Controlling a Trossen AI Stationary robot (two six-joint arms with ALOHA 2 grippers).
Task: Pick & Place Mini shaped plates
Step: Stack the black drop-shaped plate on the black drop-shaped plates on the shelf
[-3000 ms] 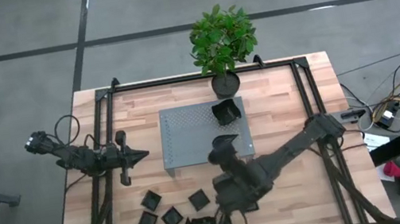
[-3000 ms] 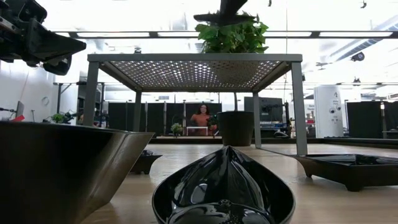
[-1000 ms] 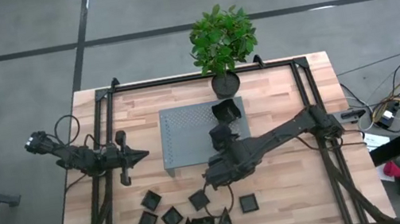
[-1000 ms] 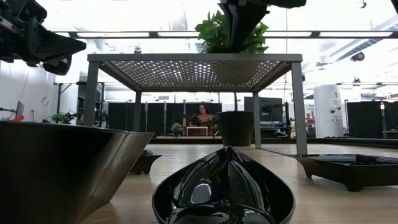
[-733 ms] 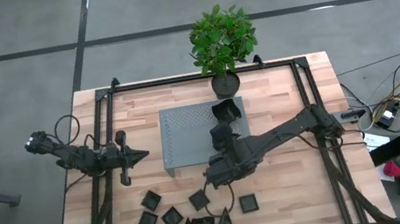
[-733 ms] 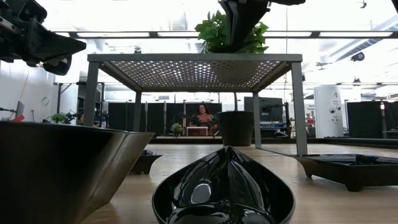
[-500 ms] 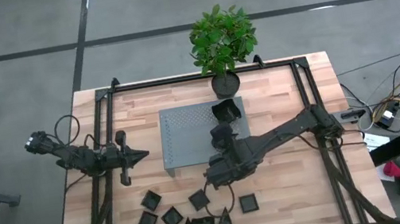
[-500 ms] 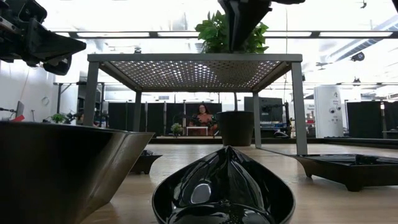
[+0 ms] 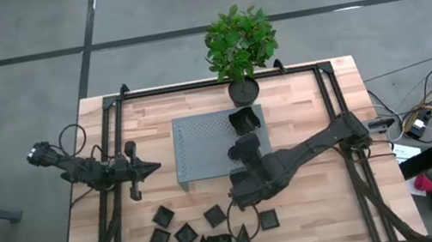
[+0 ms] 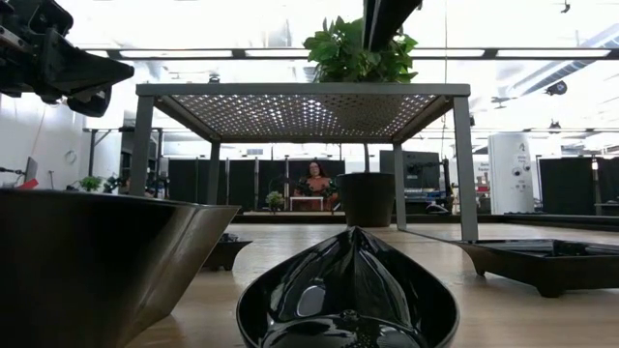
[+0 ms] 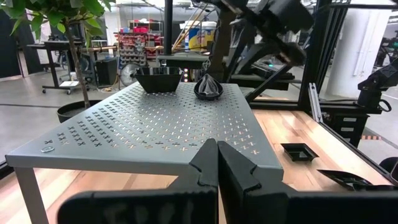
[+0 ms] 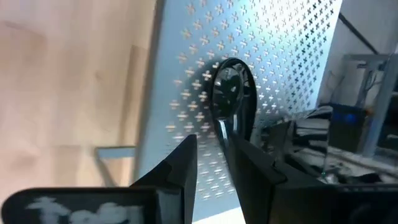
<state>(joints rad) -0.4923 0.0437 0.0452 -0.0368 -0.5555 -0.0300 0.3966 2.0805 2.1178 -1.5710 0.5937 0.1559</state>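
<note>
The grey perforated platform carries two mini shaped plates, a square one and a teardrop one. Both rest on their bases. My right gripper hangs open just above and near of the teardrop plate, slanting down toward it. My left gripper waits shut at the platform's left side, pointing level at it. Several more plates lie on the wood near the front edge, one of them close to the low camera.
A potted plant stands behind the platform's far edge. Black frame rails run along both sides of the table. Loose plates crowd the near left part of the table, and one lies under my right arm.
My right gripper has opened and let go of the teardrop plate, which stays on the platform. The gripper has shifted a little toward the table's far edge, rolling slightly.
</note>
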